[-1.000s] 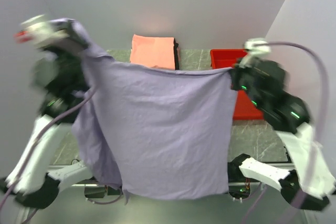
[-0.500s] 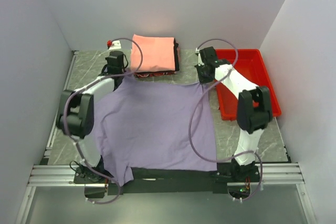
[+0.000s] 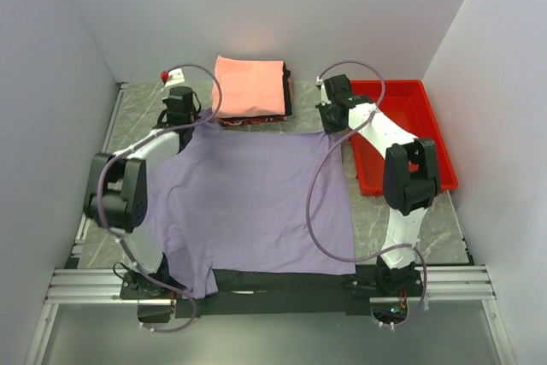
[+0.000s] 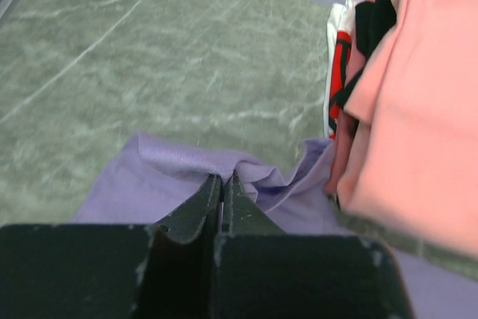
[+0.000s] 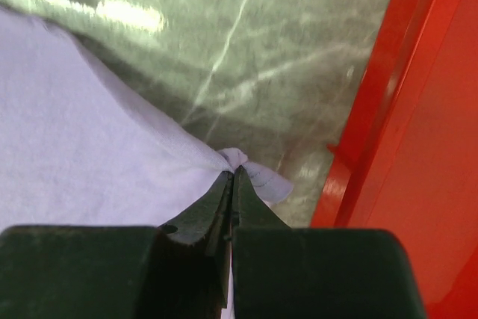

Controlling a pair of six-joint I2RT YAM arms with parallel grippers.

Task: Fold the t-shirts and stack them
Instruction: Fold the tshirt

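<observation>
Grey marbled desk [image 3: 137,108] now carries the plain lavender-purple cloth t-shirt [image 3: 248,203], aloft a second ago, spread flat before the folded salmon-pink t-shirt stack [image 3: 249,83]; I judge it ready for folding. Left jaws and right jaws remain pinched on its far corners.

Clad in white shells [image 3: 380,130] with black joints [image 3: 410,179]; trailed by looping lavender cables [image 3: 309,203]; tipped with dark, wedge-shaped claw fingers [image 4: 190,214].
</observation>
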